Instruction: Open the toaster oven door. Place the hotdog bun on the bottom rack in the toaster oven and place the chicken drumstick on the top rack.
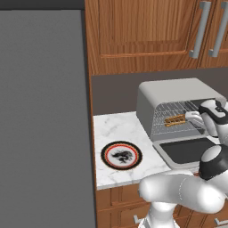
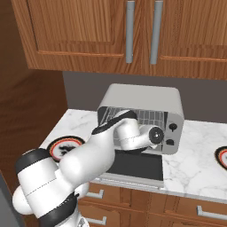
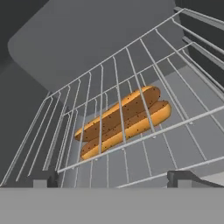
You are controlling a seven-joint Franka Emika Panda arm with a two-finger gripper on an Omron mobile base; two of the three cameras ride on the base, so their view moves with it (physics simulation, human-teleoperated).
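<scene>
The grey toaster oven stands on the counter with its door folded down flat. A seeded hotdog bun lies on the bottom rack, seen through the wires of the top rack above it. From the left base view the bun sits just inside the oven mouth. My gripper is at the oven opening, a little right of the bun. Its dark fingertips stand wide apart and open, with nothing between them. The oven and its lowered door are partly covered by my arm.
A round plate with a red rim and dark pattern lies on the marble counter left of the oven, and also shows as the plate behind my arm. Another plate sits at the far right. Wooden cabinets hang above.
</scene>
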